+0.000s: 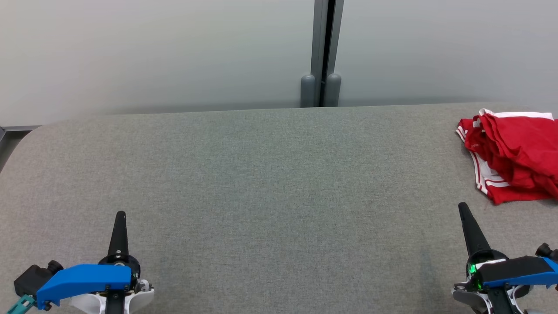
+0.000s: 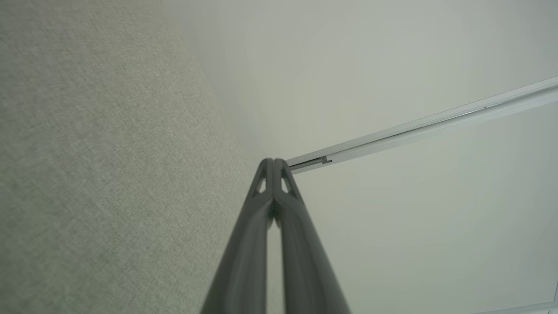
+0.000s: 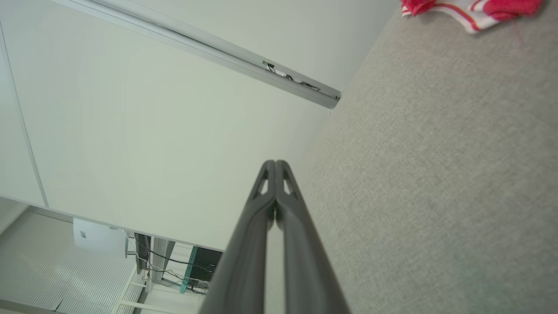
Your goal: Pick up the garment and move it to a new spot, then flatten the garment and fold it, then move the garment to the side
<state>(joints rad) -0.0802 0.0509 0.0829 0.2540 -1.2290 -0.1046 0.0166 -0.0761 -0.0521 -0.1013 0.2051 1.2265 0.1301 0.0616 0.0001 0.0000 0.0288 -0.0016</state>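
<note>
The garment (image 1: 514, 155) is red with white stripes and a white band, lying crumpled at the far right of the grey fabric table (image 1: 270, 183), partly cut off by the frame edge. A corner of the garment (image 3: 473, 11) also appears at the top of the right wrist view. My right gripper (image 1: 462, 206) stands shut and empty near the front right, a short way in front of the garment. At the front left, my left gripper (image 1: 120, 214) is shut and empty, far from the garment. Both wrist views show the fingers pressed together: left gripper (image 2: 273, 162), right gripper (image 3: 275, 163).
A pale wall runs behind the table, with a grey vertical post (image 1: 322, 52) at its middle. The table's left corner is rounded (image 1: 26, 135). Wide grey surface lies between the two grippers.
</note>
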